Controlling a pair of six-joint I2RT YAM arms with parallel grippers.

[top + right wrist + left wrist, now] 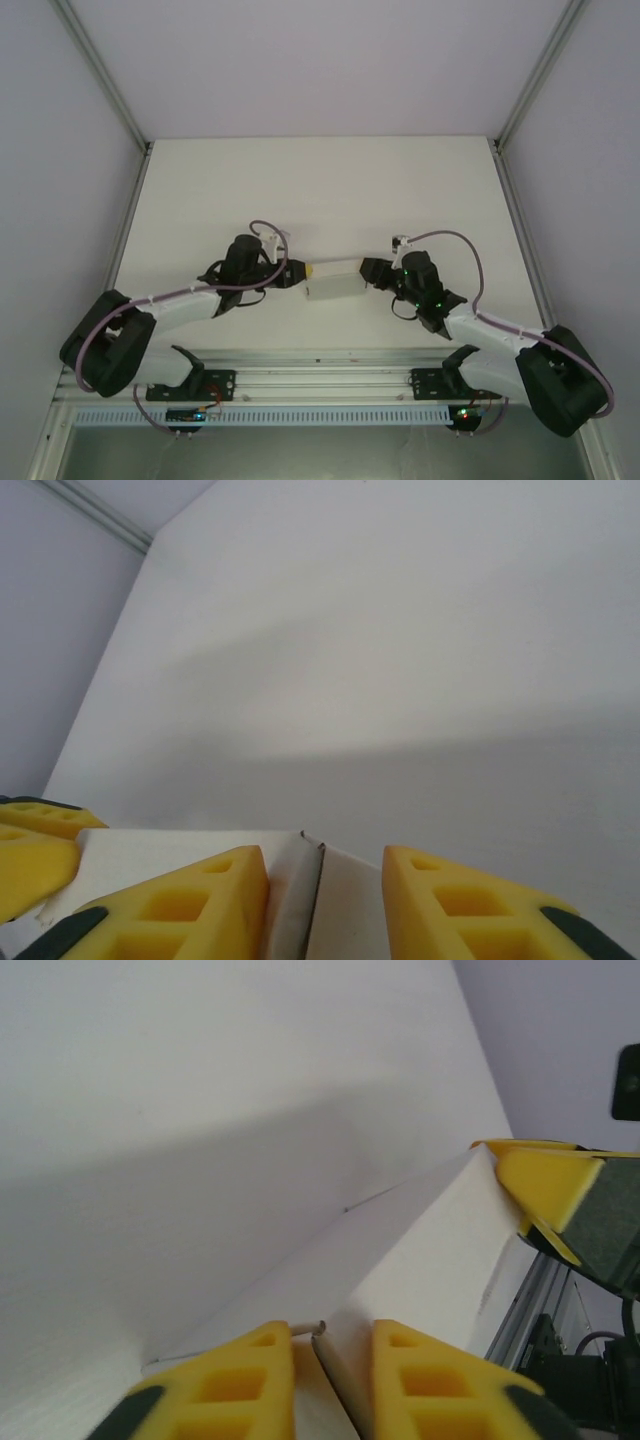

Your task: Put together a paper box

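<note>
While both arms reach in toward the middle of the table (320, 180), the paper box (335, 281) sits between them as a low white block. The left gripper (297, 272) is at its left end and the right gripper (370, 270) at its right end. From the left wrist camera, that pincer stands nearly together, nipped onto a thin upright edge of card. The right pincer straddles the other end with card filling the space between its fingers (190, 910), but I cannot tell whether it is actually pressing.

To my eye the step in hand is squaring up and closing an end. Doing it well means a light squeeze, since card this thin will crease. One arm should only steady the box while the other works, both ends should be kept level, and any push should follow the fold line so the walls don't bow.

From overhead you get the layout, with box and arms in one line, but nothing of the jaws. The left wrist camera shows the long face of the box running away to a corner tucked against the other arm's yellow finger. The right wrist camera adds a seam where two panels meet between its fingers, a detail lost from above
</note>
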